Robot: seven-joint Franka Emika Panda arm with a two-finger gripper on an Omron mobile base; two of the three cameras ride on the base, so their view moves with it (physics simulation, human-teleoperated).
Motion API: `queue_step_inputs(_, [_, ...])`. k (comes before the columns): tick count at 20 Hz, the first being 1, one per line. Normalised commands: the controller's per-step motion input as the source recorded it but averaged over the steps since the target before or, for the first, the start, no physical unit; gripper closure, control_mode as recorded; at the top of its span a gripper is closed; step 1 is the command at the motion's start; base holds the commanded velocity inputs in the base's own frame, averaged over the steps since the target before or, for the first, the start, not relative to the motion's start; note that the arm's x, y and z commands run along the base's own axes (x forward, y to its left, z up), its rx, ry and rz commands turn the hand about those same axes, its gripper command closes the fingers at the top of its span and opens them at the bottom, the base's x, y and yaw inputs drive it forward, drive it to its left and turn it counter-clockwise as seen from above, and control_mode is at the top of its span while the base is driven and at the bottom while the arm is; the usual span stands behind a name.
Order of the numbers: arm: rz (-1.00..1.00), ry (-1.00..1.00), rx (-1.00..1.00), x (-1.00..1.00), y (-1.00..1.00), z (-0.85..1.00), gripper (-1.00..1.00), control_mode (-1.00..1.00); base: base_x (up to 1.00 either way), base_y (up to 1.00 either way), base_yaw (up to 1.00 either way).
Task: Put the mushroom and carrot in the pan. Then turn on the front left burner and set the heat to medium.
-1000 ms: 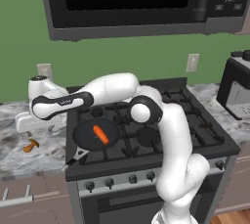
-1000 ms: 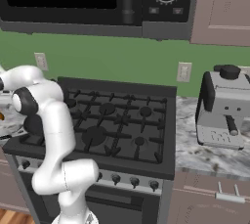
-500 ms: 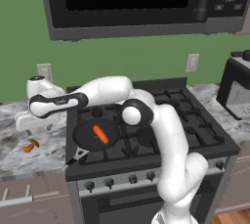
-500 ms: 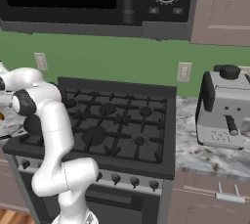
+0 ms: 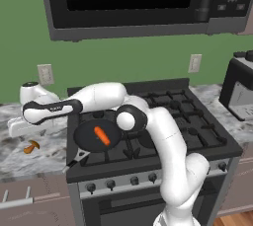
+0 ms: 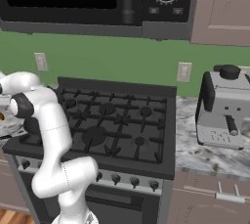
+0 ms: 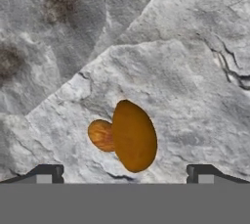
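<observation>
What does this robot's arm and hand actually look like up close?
The arm is made of glossy white rounded segments joined by dark round joints, with a black band along its forearm. No loose cables show. The hand ends in two small dark fingertips with pale grey pads.

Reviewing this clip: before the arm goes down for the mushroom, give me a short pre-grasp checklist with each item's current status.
1. Carrot already in the pan: ok.
2. Mushroom lying free on the marble counter, nothing against it: ok.
3. Gripper open, nothing held: ok.
4. Mushroom lined up between the fingertips in the hand view: ok, roughly centred.
5. Height above the mushroom: cannot tell; in the left base view the hand sits above it, gap unclear.
6. Front left burner lit: cannot tell, the pan covers it; no flame seen.
</observation>
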Motion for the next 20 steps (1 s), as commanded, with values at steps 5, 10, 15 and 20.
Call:
queue_step_inputs(5, [0.0, 0.0, -0.01, 0.0, 0.05, -0.17, -1.0, -1.0, 0.0, 0.0, 0.0])
queue_step_inputs(10, [0.0, 0.0, 0.0, 0.01, 0.0, -0.16, -1.0, -1.0, 0.0, 0.0, 0.0])
queue_step_inputs(15, [0.0, 0.0, 0.0, 0.0, -0.02, 0.0, -1.0, -1.0, 0.0, 0.0, 0.0])
queue_step_inputs(20, [0.0, 0.0, 0.0, 0.0, -0.13, -0.13, -1.0, -1.0, 0.0, 0.0, 0.0])
